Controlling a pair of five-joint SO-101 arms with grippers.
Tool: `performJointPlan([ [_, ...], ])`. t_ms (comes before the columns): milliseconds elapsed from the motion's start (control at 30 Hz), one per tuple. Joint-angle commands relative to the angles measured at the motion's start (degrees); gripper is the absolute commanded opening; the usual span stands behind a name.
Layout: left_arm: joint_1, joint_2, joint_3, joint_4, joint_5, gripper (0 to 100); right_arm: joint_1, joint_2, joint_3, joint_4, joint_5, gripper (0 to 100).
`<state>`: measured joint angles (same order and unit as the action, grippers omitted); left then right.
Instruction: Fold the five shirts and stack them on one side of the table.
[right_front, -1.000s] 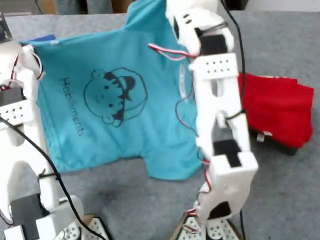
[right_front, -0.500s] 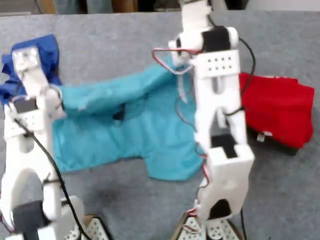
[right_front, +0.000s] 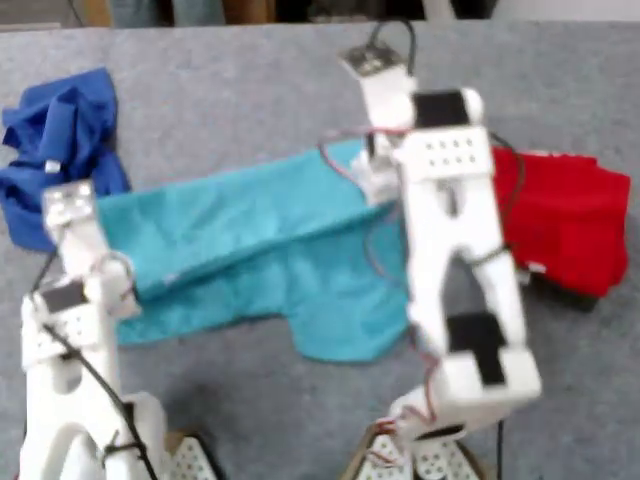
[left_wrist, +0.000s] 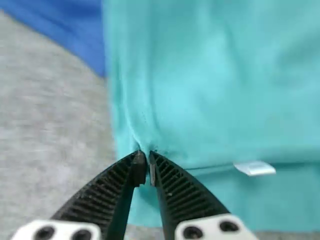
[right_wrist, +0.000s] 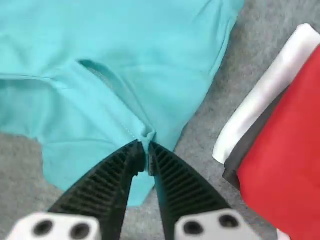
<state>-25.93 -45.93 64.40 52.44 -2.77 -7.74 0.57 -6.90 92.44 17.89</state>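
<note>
A teal shirt (right_front: 250, 240) lies across the middle of the table, its far half folded over toward the near side. My left gripper (right_front: 116, 282) is shut on the shirt's left edge (left_wrist: 145, 150), close to a small white tag (left_wrist: 255, 168). My right gripper (right_front: 375, 182) is shut on the shirt's right edge (right_wrist: 147, 136). A crumpled blue shirt (right_front: 60, 140) sits at the far left, touching the teal one (left_wrist: 210, 75). At the right lies a folded red shirt (right_front: 555, 225) on top of a white one (right_wrist: 265, 95) and a dark one (right_wrist: 240, 167).
Grey table cloth (right_front: 220, 90) stretches bare behind the teal shirt and in front of it. Cables run along both arms. The red stack (right_wrist: 290, 150) lies just beside my right gripper.
Both grippers pulled the teal shirt's far edge toward the near side, folding it over. The printed face is now hidden and the blue shirt is uncovered.
</note>
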Motion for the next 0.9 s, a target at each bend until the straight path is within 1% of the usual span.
performJointPlan([
  [0,-3.1,-2.3,-0.8,2.4,-0.8,3,1.1,-14.7,15.9,-6.9,1.8,1.3],
  [167,-2.2,-2.1,-0.4,3.4,-2.7,3,5.7,-28.6,34.9,-13.7,1.9,1.3],
  [267,-2.0,-2.1,1.4,3.2,-2.9,3,8.1,-34.9,43.6,-14.7,4.8,1.3],
  [367,-2.4,-2.1,2.8,3.5,-3.0,3,8.5,-39.9,50.4,-14.8,7.3,1.3],
  [600,-2.6,-2.6,6.9,3.6,-3.0,3,11.4,-44.5,57.3,-17.8,7.5,1.3],
  [700,-5.1,-2.6,6.1,4.0,-3.1,3,11.9,-44.7,58.5,-17.7,7.6,1.3],
  [767,-7.2,-2.6,5.0,5.2,-4.7,3,11.5,-44.6,60.1,-18.1,9.2,1.3],
  [867,-7.9,-2.6,4.5,6.5,-7.4,3,11.1,-44.8,62.7,-19.3,11.9,1.3],
])
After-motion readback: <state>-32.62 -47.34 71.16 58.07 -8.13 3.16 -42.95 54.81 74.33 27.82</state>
